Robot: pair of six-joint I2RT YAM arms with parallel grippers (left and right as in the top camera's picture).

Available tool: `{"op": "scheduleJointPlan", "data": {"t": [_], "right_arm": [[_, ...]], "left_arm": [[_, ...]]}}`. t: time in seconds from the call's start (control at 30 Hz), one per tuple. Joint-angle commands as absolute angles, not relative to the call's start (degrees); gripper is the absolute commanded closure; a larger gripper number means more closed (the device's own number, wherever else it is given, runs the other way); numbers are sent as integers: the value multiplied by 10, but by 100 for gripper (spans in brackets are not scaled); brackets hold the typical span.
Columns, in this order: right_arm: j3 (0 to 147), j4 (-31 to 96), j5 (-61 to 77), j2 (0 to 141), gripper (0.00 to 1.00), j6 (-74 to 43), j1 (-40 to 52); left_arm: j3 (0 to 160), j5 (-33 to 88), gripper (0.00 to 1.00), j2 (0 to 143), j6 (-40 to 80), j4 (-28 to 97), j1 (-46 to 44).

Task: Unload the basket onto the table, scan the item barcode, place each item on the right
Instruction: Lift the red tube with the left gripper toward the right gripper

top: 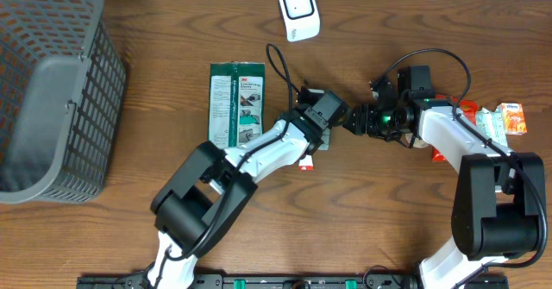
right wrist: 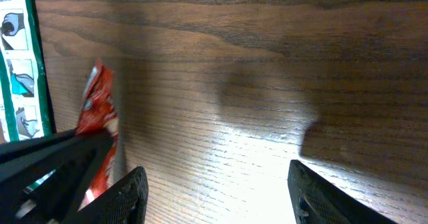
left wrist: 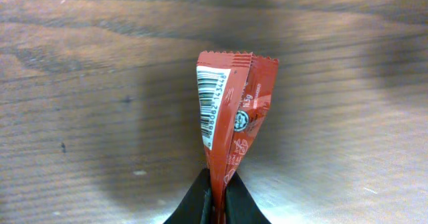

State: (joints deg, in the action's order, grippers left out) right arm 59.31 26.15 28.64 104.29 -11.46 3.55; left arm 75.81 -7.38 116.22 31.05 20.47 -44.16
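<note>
The left gripper pinches the red sachet, upright just ahead of its tips, and should present the barcode flat-on to the white scanner without loosening; the right gripper stands spread, empty.

A red sachet with a serrated top edge is clamped at its lower end between the closed fingers of the left gripper. It extends straight out beyond the fingertips and is creased lengthwise into a wedge. A white panel carrying the barcode is presented on its left face. A white scanner with a dark square window is positioned well apart from the left gripper.
</note>
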Motion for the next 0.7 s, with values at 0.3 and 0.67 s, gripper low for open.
{"op": "scheduleJointPlan", "data": {"t": [0.3,0.67], "right_arm": [[598,261,287,1034,37,-104,30],[598,261,287,1034,37,-104,30]], "left_arm": [[764,302,93,1130,320,203,-346],[763,514,93,1214,311,120,-309]]}}
